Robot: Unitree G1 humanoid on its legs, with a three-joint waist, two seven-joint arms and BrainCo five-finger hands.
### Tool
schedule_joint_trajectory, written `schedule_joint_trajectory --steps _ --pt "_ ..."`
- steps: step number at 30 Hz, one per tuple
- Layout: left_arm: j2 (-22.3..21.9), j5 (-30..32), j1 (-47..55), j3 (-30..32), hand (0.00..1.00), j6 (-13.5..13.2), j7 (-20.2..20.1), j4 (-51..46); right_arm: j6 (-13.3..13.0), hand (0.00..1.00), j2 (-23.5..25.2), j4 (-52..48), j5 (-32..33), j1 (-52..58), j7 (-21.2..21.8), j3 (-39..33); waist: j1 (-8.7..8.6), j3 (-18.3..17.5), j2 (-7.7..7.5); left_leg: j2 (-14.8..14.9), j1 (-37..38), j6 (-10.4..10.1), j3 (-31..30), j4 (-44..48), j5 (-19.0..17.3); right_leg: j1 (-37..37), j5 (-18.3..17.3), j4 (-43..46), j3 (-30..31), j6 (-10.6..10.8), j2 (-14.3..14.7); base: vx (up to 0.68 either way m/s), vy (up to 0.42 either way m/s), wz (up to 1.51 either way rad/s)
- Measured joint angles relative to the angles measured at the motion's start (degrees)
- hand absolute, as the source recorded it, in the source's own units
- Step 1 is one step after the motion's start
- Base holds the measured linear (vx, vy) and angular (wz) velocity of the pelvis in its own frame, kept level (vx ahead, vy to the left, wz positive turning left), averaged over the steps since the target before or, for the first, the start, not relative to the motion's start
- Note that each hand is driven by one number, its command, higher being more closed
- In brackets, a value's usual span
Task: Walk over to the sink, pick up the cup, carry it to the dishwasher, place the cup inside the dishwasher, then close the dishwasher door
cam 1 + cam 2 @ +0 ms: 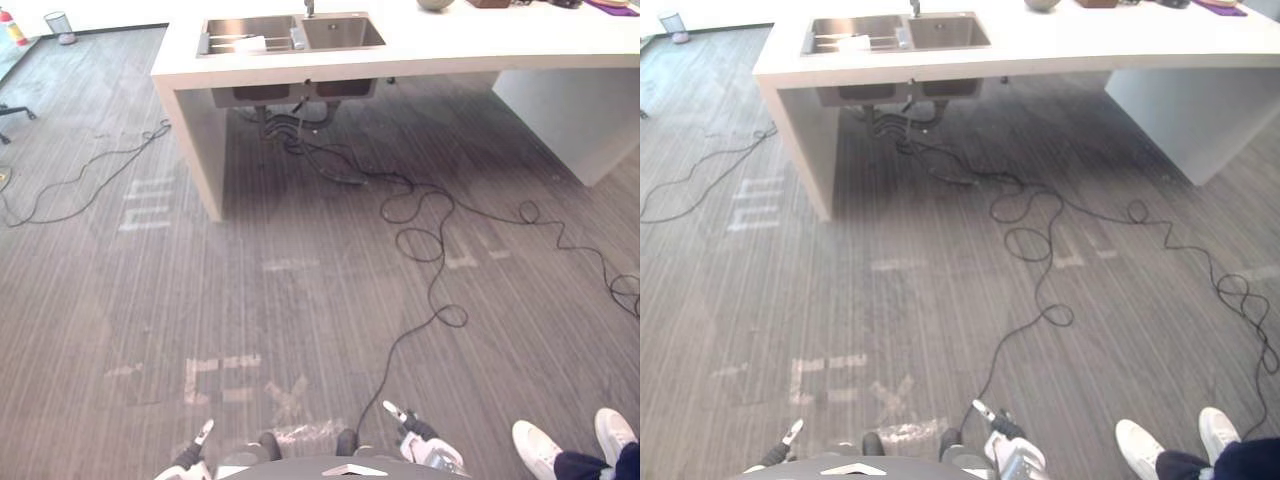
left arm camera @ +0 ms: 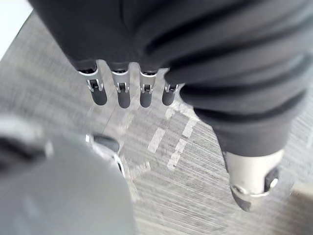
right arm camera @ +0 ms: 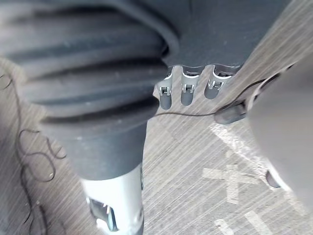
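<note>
The grey floor [image 1: 300,300] runs wide and open up to the white tabletop [image 1: 480,45] that holds the sink [image 1: 295,33]. Of its 2 basins, the left has something pale in it, but I cannot tell whether that is the cup. A person's white shoes [image 1: 540,445] stand far from the sink, beside the right hand [image 1: 418,438]. That hand and the left hand [image 2: 123,95] hang with fingers straight, holding nothing. The walk could clip the person, or arrive off-line from the sink, leaving the basins out of reach.

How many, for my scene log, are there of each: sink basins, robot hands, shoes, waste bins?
Sink basins: 2
Robot hands: 2, the left hand and the right hand, both hanging open
Person's white shoes: 2
Waste bin: 1
Total: 7
</note>
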Motion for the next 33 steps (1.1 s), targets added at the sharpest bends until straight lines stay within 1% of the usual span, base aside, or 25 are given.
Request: schedule_joint_trajectory --steps 1,3,4,6,8,10,13,15,16,17,18,19,20,21,22,23,24,25,26,28,29,30,31,32,33 --pt "-0.33 1.04 0.54 0.40 0.00 -1.11 1.33 0.58 1.04 0.00 -0.05 0.62 -0.19 1.01 -0.83 -0.99 -0.25 -0.02 -0.05 0.10 0.27 -0.09 0.38 -0.01 -0.16 0.04 -0.28 -0.04 0.04 0.09 0.05 -0.01 -0.022 -0.24" --pt "-0.74 -0.86 0.89 1.02 0.00 -1.57 3.39 1.12 1.90 0.00 0.12 1.79 -1.39 2.29 -0.95 -4.52 -0.55 -0.05 -0.05 0.21 0.48 -0.20 0.48 -0.12 -0.29 0.11 -0.40 -0.05 -0.07 0.13 0.12 0.01 -0.022 -0.10" --pt "-1.02 -3.52 1.19 1.62 0.00 -0.76 4.60 1.19 1.82 0.00 0.07 2.08 -4.60 3.20 -0.95 -5.83 -0.68 -0.05 -0.04 0.27 0.57 -0.20 0.54 -0.24 -0.29 0.14 -0.44 -0.04 -0.19 0.18 0.14 0.00 0.000 0.00" --pt "-1.58 -4.95 1.25 3.77 0.00 0.88 5.12 1.67 1.41 0.00 0.18 2.78 -5.57 4.93 -0.97 -6.71 -0.49 -0.04 -0.08 0.35 0.90 0.09 0.52 -0.41 -0.10 0.48 -0.28 0.27 -0.45 -0.05 0.18 0.02 -0.007 0.02" --pt "-2.23 -3.20 1.47 7.04 0.00 3.19 5.20 2.25 1.12 0.00 0.57 3.57 0.50 6.36 -0.98 -6.75 -0.03 -0.10 -0.36 0.32 1.93 0.08 0.65 -1.22 -0.11 1.08 -0.54 0.43 -0.48 0.22 0.24 0.04 -0.012 -0.01" --pt "-2.59 -3.00 1.55 9.23 0.00 4.66 6.18 2.89 1.03 0.00 0.73 3.58 3.08 6.75 -0.95 -6.75 0.00 -0.11 -0.37 0.29 2.12 0.23 0.96 -1.31 -0.25 0.27 -1.62 2.22 -0.34 0.28 0.06 0.02 0.000 -0.05" --pt "-2.90 -1.51 2.89 11.79 0.00 5.05 5.51 3.06 -0.53 0.00 1.76 3.55 3.42 7.16 -0.90 -7.61 -0.06 -0.10 -0.82 -0.18 2.21 0.90 1.50 -0.80 -1.20 -4.43 -7.78 13.66 -0.75 0.83 -2.06 0.04 0.043 -0.03" --pt "-2.47 -0.40 3.56 12.18 0.00 4.38 4.11 3.10 -1.45 0.00 2.75 3.52 3.25 7.33 -0.86 -8.54 0.11 0.33 -2.02 -1.31 2.05 2.06 1.38 1.14 -3.43 -8.61 -12.14 25.49 -2.29 1.90 -5.62 -0.01 0.033 0.00" --pt "-2.41 0.11 3.52 12.05 0.00 4.11 3.71 3.11 -1.76 0.00 2.52 3.46 2.89 7.30 -0.85 -8.55 0.21 0.45 -2.12 -1.39 1.90 2.05 1.41 1.85 -4.15 -10.36 -12.46 29.25 -2.51 1.88 -6.25 -0.01 0.038 -0.05" --pt "-2.24 0.84 3.27 11.90 0.00 3.90 2.96 3.36 -2.36 0.00 2.40 3.00 2.49 6.77 -0.82 -8.48 0.18 0.70 -2.33 -1.29 1.11 2.02 1.50 4.25 -5.85 -14.80 -11.97 38.48 -3.45 0.05 -8.35 0.02 0.037 -0.07" --pt "-1.84 0.60 2.58 11.57 0.00 3.42 2.12 3.32 -2.70 0.00 2.50 2.28 1.70 5.50 -0.81 -8.41 0.13 1.91 -3.05 -1.15 0.74 2.15 1.52 7.27 -7.76 -19.46 -9.08 48.03 -4.85 -3.50 -11.00 0.03 0.033 -0.06" --pt "-1.72 0.14 2.35 11.33 0.00 3.39 2.02 3.35 -2.67 0.00 2.45 1.92 1.65 4.99 -0.79 -8.32 0.04 2.63 -3.18 -0.78 0.67 2.18 1.44 8.63 -8.64 -21.23 -6.80 51.99 -5.27 -4.13 -12.00 0.09 0.010 -0.03" --pt "-1.33 -1.41 2.16 10.00 0.00 3.08 1.74 3.34 -2.70 0.00 2.02 1.80 1.61 4.29 -0.71 -7.76 -0.36 3.59 -2.15 0.01 0.79 2.36 0.96 10.85 -10.14 -24.54 -3.15 58.14 -5.15 -3.80 -12.94 0.13 -0.009 0.05" --pt "-0.73 -3.27 1.89 8.75 0.00 2.29 0.87 3.33 -2.69 0.00 1.53 1.80 1.69 3.72 -0.74 -6.16 -0.70 4.27 -2.57 0.71 1.48 2.45 0.22 11.83 -10.93 -26.18 -5.00 60.27 -5.20 -2.39 -13.13 0.20 -0.043 0.12" --pt "-0.47 -4.26 1.36 7.87 0.00 1.48 0.21 3.18 -2.62 0.00 1.47 1.70 1.69 3.42 -0.74 -5.98 -0.77 4.92 -2.62 1.28 1.96 2.18 -0.11 12.16 -11.30 -26.47 -6.45 59.76 -5.40 -1.76 -12.85 0.21 -0.076 0.26" --pt "0.02 -5.57 -0.02 5.74 0.00 -0.56 -1.35 2.14 -2.69 0.00 1.51 1.18 1.76 3.37 -0.95 -5.63 -0.72 5.50 -2.72 2.24 2.34 1.58 -1.08 12.58 -11.92 -27.44 -8.32 56.27 -5.63 -0.42 -12.01 0.20 -0.092 0.30" --pt "0.32 -6.14 -0.75 4.45 0.00 -1.62 -1.88 0.92 -2.78 0.00 1.45 1.01 1.86 3.43 -1.09 -4.99 -0.79 5.59 -2.74 2.67 2.40 1.32 -1.59 12.60 -12.09 -27.84 -8.62 53.04 -5.96 0.17 -11.59 0.25 -0.113 0.37" --pt "1.44 -6.06 -1.54 1.04 0.00 -4.36 -2.77 -1.99 -3.14 0.00 1.34 0.77 2.32 3.47 -2.00 -3.68 -0.83 5.92 -2.76 3.34 3.13 0.45 -2.32 12.45 -12.59 -27.77 -8.11 44.19 -6.92 1.11 -10.47 0.30 -0.149 0.41" --pt "1.52 -6.45 -3.26 -1.33 0.00 -5.76 -2.66 -6.07 -3.17 0.00 1.41 0.18 2.98 3.53 -2.97 -3.35 -1.22 6.23 -2.95 3.66 3.51 -0.64 -3.18 12.83 -13.31 -27.83 -6.49 35.98 -6.55 1.66 -9.81 0.33 -0.175 0.45" --pt "0.22 -7.39 -7.51 -6.27 0.00 -7.50 -1.67 -12.54 -3.08 0.00 1.49 -0.98 4.28 3.52 -3.97 -2.50 -1.61 7.23 -3.08 3.69 4.18 -2.45 -4.87 13.60 -14.99 -27.27 -2.73 26.38 -5.94 1.87 -9.45 0.37 -0.257 0.54" --pt "-0.37 -8.57 -9.18 -8.18 0.00 -8.14 -1.05 -16.08 -2.93 0.00 1.82 -1.05 4.34 3.74 -4.44 -2.26 -2.12 7.48 -4.20 2.98 5.63 -3.84 -6.41 14.22 -16.89 -25.84 -1.99 21.97 -5.16 2.60 -9.78 0.48 -0.364 0.64" --pt "-2.43 -9.52 -11.52 -9.55 0.00 -8.72 -0.50 -17.52 -2.59 0.00 1.91 -1.04 4.60 3.36 -4.85 -2.42 -3.27 7.95 -3.69 3.66 7.67 -4.70 -7.78 14.03 -18.37 -25.02 3.57 24.12 -5.34 0.08 -9.39 0.47 -0.343 0.48" --pt "-3.56 -10.08 -12.22 -10.45 0.00 -9.10 -0.31 -17.88 -2.58 0.00 1.39 -1.04 4.75 3.15 -4.85 -2.71 -3.73 7.81 -2.03 4.57 8.10 -4.17 -8.15 13.37 -18.80 -25.50 1.55 25.86 -5.87 -1.71 -8.60 0.49 -0.305 0.15" --pt "-4.91 -11.13 -12.35 -11.81 0.00 -10.07 -0.19 -20.05 -2.62 0.00 0.30 -1.15 4.81 2.33 -4.84 -3.06 -4.10 7.15 0.32 5.49 8.07 -3.44 -9.38 12.90 -19.03 -27.66 -1.84 29.34 -6.14 -3.10 -7.14 0.39 -0.214 -0.16" --pt "-4.93 -11.59 -12.38 -12.55 0.00 -10.59 -0.20 -20.89 -2.61 0.00 0.18 -1.14 4.90 1.90 -4.85 -4.01 -4.04 7.06 1.22 5.71 7.88 -3.44 -9.67 13.55 -18.77 -28.53 -3.34 31.24 -6.05 -3.92 -6.76 0.32 -0.175 -0.29"
